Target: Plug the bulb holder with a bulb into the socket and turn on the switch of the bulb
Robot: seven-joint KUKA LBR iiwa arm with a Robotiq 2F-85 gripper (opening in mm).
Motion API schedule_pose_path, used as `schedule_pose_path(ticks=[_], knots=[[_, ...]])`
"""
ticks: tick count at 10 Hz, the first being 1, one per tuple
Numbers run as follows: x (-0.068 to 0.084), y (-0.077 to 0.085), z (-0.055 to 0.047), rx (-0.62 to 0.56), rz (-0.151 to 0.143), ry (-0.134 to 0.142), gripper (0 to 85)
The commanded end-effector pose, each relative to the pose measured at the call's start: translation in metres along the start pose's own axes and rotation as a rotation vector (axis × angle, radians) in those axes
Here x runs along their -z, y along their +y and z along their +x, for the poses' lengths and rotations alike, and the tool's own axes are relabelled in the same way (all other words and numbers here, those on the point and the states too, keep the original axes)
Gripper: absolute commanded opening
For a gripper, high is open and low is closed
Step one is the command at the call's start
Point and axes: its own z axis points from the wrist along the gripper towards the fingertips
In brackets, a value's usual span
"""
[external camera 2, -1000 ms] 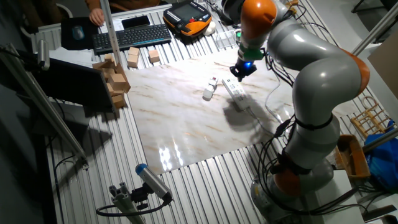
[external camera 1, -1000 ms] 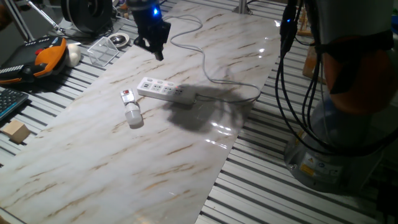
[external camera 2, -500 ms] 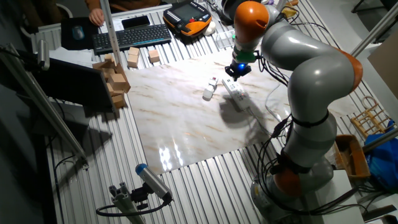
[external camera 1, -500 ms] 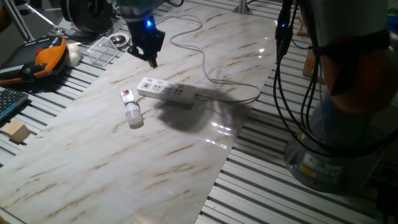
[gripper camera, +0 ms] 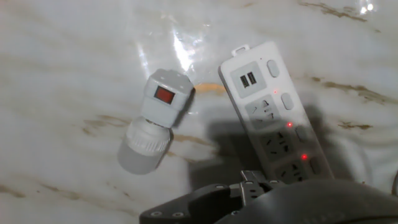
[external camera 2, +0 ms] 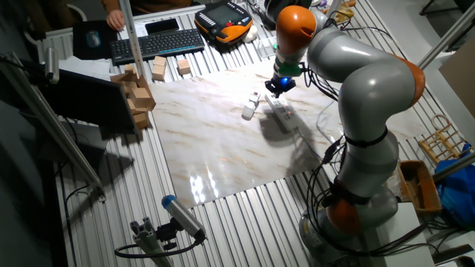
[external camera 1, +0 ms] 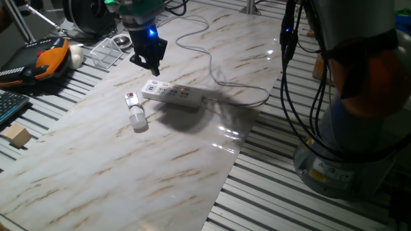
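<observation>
Around the marble-patterned board [external camera 1: 160,160] the slatted table [external camera 1: 289,205] carries clutter: an orange-and-black handheld controller [external camera 1: 45,59] with a cream-white ball [external camera 1: 76,56] beside it, a clear plastic tray [external camera 1: 106,51], a wooden block [external camera 1: 16,136] and the edge of a keyboard [external camera 1: 8,106] — all well apart from the task's things. In the other fixed view, more wooden blocks [external camera 2: 137,93] sit off the board's far corner. Nothing lies between the bulb holder [external camera 1: 131,99] and the socket [external camera 1: 172,94].

The socket lies flat on the board, its long axis running roughly across the fixed view, with its pale cable [external camera 1: 218,80] leaving the end far from the bulb holder and looping back over the board. In the hand view its USB end [gripper camera: 247,79] is toward the top, and two small red lights glow along its outlet row.

The bulb holder lies on its side just beside that end of the socket, not touching it. Its red switch [gripper camera: 164,94] faces up; the bulb [gripper camera: 144,145] points away from the socket, toward the lower left in the hand view.

The gripper [external camera 1: 150,63] hovers above the socket's near end, holding nothing — its fingers are closed.
</observation>
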Motion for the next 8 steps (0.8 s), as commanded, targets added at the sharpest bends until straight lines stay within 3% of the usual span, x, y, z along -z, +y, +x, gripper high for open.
schedule_pose_path(ticks=[1, 2, 4, 5, 8], knots=[[0.0001, 0.0002, 0.0, 0.007, 0.002, -0.001, 0.0], [0.0001, 0.0002, 0.0, 0.019, 0.01, 0.005, 0.0], [0.0001, 0.0002, 0.0, 0.059, 0.052, -0.017, 0.0], [0.0001, 0.0002, 0.0, 0.098, 0.035, -0.024, 0.0], [0.0001, 0.0002, 0.0, 0.168, -0.085, 0.029, 0.0]])
